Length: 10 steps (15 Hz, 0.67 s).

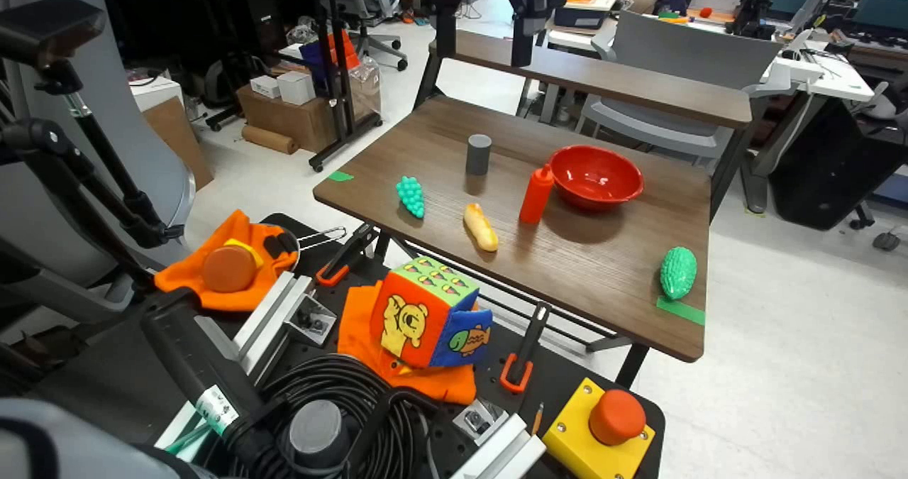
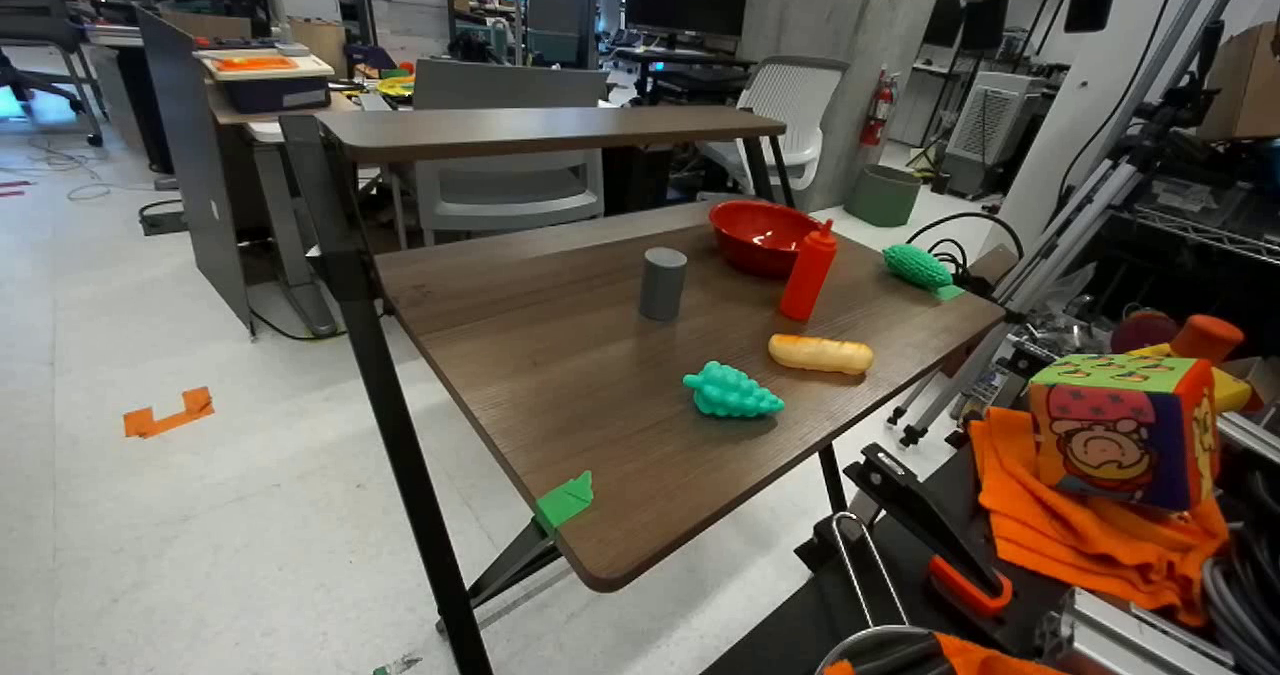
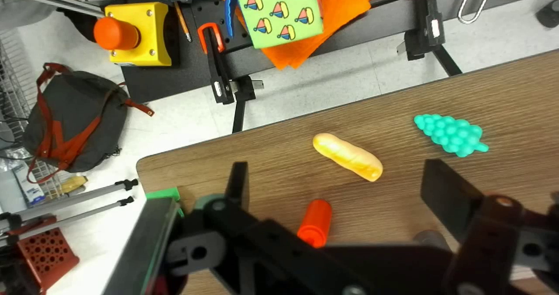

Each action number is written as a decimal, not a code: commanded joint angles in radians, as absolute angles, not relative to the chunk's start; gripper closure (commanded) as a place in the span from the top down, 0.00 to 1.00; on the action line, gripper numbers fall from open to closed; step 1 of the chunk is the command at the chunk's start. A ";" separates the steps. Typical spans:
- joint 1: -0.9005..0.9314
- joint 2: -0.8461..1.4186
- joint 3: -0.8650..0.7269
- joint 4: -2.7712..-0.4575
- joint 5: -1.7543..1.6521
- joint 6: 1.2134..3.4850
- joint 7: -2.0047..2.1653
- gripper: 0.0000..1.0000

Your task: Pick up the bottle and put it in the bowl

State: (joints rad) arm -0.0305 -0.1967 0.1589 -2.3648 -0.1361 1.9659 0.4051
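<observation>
Wrist view: gripper (image 3: pixel 335 177) is hovering well above the wood-grain tabletop (image 3: pixel 279 164), fingers (image 3: pixel 447 199) sitting wide apart. In both exterior views, red squeeze bottle (image 2: pixel 808 270) is standing upright, nozzle up, between bread roll (image 2: pixel 820 353) and glossy red bowl (image 2: pixel 748 251), near both.

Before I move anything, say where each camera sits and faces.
Exterior view: high by the black bench, facing the table; pincer at top.
Exterior view: off a table corner, facing the grape cluster and bowl; pincer at top right.
Wrist view: above the table, looking down toward the bench; spread pincer fingers low in frame.
Both exterior views share bowl and bottle.
</observation>
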 commanded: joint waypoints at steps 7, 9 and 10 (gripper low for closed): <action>-0.046 0.008 0.044 -2.346 -0.151 2.368 0.404 1.00; -0.046 0.080 0.019 -2.336 -0.164 2.464 0.403 1.00; -0.043 0.112 0.007 -2.333 -0.173 2.506 0.402 1.00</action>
